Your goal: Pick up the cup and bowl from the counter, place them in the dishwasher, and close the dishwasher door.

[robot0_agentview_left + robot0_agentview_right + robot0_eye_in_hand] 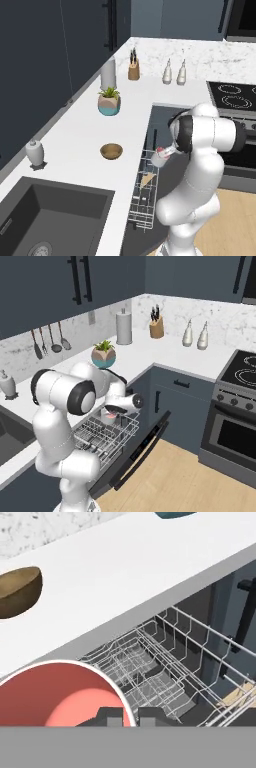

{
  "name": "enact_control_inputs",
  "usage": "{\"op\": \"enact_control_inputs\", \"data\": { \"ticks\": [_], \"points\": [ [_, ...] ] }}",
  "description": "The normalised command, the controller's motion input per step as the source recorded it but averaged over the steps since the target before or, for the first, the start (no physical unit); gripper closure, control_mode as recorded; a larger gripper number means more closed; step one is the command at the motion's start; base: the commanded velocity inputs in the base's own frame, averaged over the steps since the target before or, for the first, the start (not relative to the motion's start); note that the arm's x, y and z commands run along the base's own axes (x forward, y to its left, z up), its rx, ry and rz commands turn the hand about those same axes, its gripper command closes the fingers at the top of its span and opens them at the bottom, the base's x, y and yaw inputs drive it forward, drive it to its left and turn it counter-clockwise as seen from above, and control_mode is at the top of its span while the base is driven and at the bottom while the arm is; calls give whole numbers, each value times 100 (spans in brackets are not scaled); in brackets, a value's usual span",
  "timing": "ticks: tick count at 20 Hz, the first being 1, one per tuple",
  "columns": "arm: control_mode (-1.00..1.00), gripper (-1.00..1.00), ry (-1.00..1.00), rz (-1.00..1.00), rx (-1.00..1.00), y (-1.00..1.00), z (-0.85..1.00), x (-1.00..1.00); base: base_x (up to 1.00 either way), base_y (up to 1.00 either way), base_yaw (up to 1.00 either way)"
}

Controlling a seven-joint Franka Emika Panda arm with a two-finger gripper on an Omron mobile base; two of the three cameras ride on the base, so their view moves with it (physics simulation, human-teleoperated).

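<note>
Cup point(159, 158), clamped in the hand point(130, 714), should be lowered upright into the rack point(165, 672) at 3 o'clock before release.

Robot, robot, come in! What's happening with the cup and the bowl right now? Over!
End effector shut on whitish salmon-red cup, over white wire dishwasher rack. Tan wooden bowl on white marbled counter. Dishwasher door open. Nothing blocking.
</note>
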Motion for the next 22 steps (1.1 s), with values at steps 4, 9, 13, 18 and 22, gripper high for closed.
{"op": "enact_control_inputs", "data": {
  "ticks": [4,9,13,18,22],
  "points": [
    [-100,100,0,9,0,0,-25,55,0,0,0],
    [-100,100,0,10,0,-2,-41,43,0,0,0],
    [-100,100,0,9,0,5,-53,34,0,0,0],
    [-100,100,0,6,0,4,-51,30,0,0,0],
    [-100,100,0,5,0,0,-47,27,0,0,0]
  ]
}}
